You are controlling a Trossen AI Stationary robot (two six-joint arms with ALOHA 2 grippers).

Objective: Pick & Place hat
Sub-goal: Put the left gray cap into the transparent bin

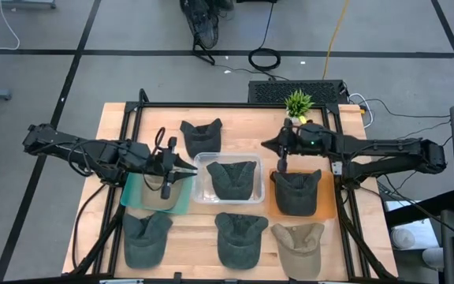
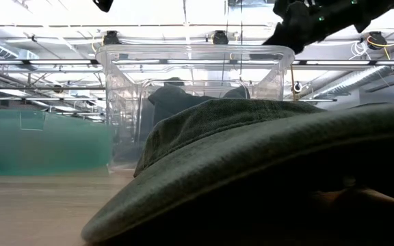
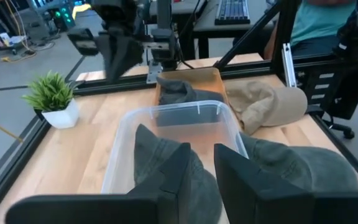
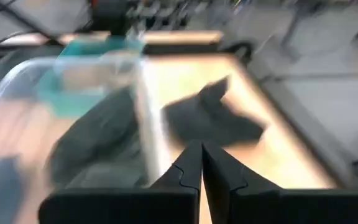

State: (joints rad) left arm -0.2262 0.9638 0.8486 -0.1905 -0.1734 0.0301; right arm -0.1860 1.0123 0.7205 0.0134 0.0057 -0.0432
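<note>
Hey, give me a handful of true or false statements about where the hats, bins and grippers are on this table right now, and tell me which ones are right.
1. A dark hat lies inside the clear bin. True.
2. The orange tray is empty. False: a dark hat lies on it.
3. The right gripper is shut with nothing between its fingers. True.
4. A tan hat sits in the teal tray. True.
5. The left gripper hangs over the teal tray. True.
6. The small potted plant stands at the table's front left corner. False: it stands at the back, right of centre.
</note>
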